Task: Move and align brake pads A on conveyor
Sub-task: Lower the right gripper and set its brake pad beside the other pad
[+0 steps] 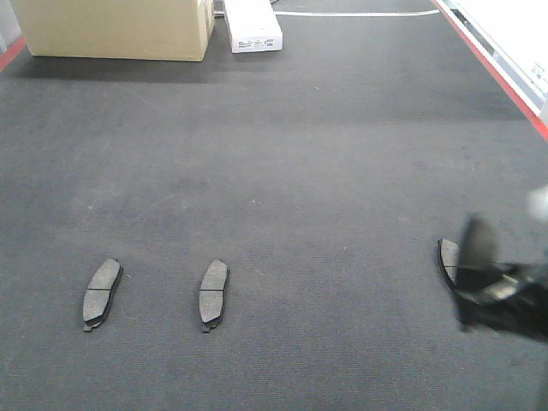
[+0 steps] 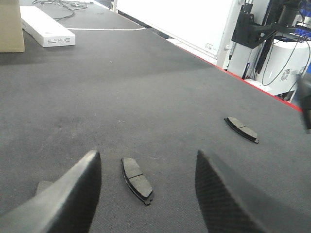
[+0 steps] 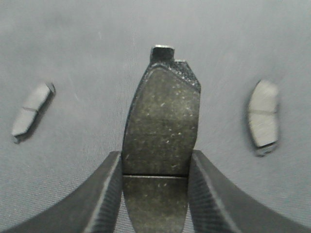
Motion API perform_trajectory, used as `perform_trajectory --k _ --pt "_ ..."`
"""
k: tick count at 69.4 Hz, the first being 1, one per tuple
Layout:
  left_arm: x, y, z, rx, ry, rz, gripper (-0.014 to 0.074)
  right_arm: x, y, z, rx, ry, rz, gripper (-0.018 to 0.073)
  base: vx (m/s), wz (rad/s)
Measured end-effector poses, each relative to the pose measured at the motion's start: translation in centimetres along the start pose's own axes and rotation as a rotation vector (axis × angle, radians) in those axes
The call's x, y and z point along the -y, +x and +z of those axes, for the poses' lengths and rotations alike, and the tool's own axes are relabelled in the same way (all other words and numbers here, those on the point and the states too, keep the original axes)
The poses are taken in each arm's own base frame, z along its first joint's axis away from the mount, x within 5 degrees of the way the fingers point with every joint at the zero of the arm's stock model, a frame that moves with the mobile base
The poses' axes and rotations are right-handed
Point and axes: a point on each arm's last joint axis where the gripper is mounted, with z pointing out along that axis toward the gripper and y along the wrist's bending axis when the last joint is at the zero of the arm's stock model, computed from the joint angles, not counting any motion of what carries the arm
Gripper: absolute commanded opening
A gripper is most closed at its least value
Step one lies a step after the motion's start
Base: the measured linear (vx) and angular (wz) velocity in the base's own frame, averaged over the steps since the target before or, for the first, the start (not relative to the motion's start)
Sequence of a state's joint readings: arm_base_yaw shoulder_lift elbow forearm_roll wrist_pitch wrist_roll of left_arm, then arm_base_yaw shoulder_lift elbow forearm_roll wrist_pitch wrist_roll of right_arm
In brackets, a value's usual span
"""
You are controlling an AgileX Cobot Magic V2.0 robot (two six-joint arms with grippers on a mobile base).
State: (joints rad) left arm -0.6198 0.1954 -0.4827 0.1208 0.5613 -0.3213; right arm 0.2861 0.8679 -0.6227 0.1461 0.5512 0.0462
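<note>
Two brake pads (image 1: 103,294) (image 1: 214,294) lie face up, side by side, on the dark conveyor (image 1: 300,163) at the near left. A third pad (image 1: 446,259) lies at the near right, partly hidden. My right gripper (image 1: 479,291) hovers over it, blurred, shut on a fourth pad (image 1: 476,244). In the right wrist view that pad (image 3: 163,131) stands clamped across its width between the fingers (image 3: 109,194), with pads (image 3: 30,112) (image 3: 264,116) on the belt either side. My left gripper (image 2: 146,160) is open above the belt, a pad (image 2: 137,179) lying below its gap.
A cardboard box (image 1: 116,30) and a flat white box (image 1: 253,26) sit at the far end of the belt. A red edge strip (image 1: 501,77) runs along the right side. Beyond it stand a white panel (image 2: 180,19) and machinery (image 2: 277,53).
</note>
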Motion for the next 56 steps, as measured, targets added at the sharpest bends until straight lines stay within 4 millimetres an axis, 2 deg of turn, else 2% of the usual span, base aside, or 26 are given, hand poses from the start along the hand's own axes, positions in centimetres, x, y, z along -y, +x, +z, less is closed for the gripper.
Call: perform_trajectory --k 12,19,31,38,46,56 --pt "0.0 0.0 0.0 0.000 0.000 0.000 0.0404 -0.3 -2.5 5.6 -0.155 -0.012 0.033 0.0033 0.00 0.00" --pt "0.0 0.0 0.0 0.000 0.000 0.000 0.0404 -0.4 -3.4 9.6 -0.242 -0.019 0.068 0.0037 0.00 0.00" --pt "0.0 0.0 0.0 0.000 0.000 0.000 0.0404 -0.1 -3.3 16.1 -0.409 -0.008 0.100 0.0055 0.00 0.00" --pt "0.0 0.0 0.0 0.000 0.000 0.000 0.0404 0.1 -2.8 19.0 -0.502 0.000 0.121 0.0094 0.00 0.00" --pt "0.0 0.0 0.0 0.000 0.000 0.000 0.0404 0.2 -2.5 21.3 -0.544 0.009 0.156 0.0190 0.00 0.00" --pt "0.0 0.0 0.0 -0.002 -0.001 0.000 0.0404 0.1 -3.2 22.7 -0.541 -0.002 0.181 0.0365 0.00 0.00"
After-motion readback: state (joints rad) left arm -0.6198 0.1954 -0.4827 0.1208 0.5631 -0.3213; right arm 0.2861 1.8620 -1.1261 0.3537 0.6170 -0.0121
